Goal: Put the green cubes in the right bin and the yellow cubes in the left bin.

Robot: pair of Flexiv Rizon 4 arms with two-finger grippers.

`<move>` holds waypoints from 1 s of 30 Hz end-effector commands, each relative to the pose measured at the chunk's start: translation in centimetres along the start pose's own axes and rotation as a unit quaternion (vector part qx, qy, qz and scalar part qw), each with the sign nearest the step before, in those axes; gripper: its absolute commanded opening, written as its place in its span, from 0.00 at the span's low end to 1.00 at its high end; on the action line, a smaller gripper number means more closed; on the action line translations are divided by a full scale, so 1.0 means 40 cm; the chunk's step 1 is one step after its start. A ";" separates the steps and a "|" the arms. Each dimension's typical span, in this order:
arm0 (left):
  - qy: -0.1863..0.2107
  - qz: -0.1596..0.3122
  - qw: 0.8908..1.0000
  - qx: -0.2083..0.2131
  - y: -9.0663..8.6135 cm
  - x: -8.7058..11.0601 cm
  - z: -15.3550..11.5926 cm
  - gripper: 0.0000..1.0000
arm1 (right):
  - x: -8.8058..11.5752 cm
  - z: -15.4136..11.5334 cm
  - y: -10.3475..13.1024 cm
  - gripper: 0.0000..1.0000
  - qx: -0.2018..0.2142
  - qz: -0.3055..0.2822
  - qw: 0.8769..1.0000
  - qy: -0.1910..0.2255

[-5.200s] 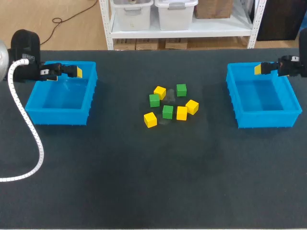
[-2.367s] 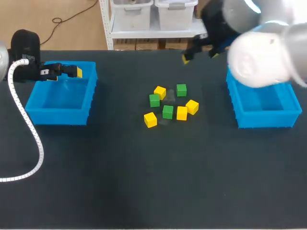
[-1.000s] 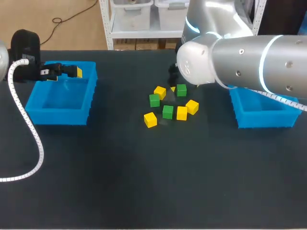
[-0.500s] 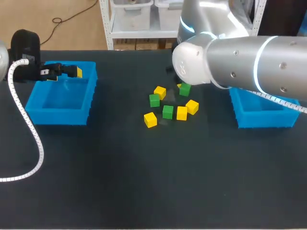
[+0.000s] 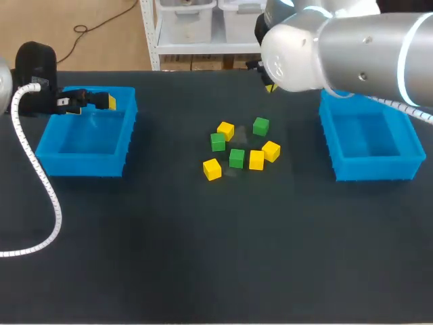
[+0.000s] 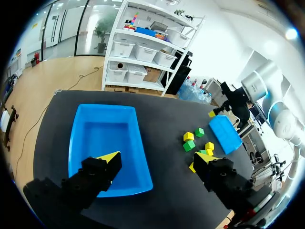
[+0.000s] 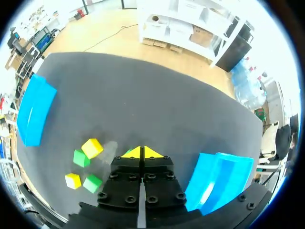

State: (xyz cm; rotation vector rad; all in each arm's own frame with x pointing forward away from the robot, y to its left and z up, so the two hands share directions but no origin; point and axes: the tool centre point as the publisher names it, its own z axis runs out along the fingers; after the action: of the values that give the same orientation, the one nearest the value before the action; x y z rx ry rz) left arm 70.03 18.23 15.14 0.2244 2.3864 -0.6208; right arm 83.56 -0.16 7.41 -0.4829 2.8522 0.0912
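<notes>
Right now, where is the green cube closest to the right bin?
In the head view, that green cube sits mid-table at the back right of the group, just behind a yellow cube.

R pincer mostly behind arm, prob.

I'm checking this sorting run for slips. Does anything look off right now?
Yes. The right gripper is shut on nothing, hanging above the black table. The nearest green cube lies on the table, and the left blue bin and right blue bin hold no cubes.
</notes>
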 end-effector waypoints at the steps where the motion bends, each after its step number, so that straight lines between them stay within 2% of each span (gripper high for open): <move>1: -0.003 0.001 1.000 0.006 0.006 0.003 0.000 1.00 | 0.047 -0.020 0.022 1.00 0.001 -0.017 0.999 -0.027; 11: -0.003 0.001 1.000 0.006 0.006 0.003 0.000 1.00 | 0.091 -0.010 0.065 1.00 -0.008 -0.077 0.997 0.005; 20: -0.003 0.001 1.000 0.006 0.006 0.003 0.000 1.00 | 0.137 -0.020 0.079 1.00 -0.039 -0.170 0.984 0.040; 22: -0.003 0.001 1.000 0.006 0.006 0.003 0.000 1.00 | 0.143 -0.009 0.075 1.00 -0.042 -0.195 0.979 0.049; 30: -0.003 0.001 1.000 0.006 0.006 0.003 0.000 1.00 | 0.126 0.083 0.070 1.00 -0.044 -0.232 0.968 0.087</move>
State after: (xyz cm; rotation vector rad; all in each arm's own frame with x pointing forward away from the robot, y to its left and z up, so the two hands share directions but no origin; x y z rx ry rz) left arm 70.03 18.23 15.14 0.2244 2.3864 -0.6207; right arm 76.95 0.30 4.14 -1.1855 2.7867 0.0914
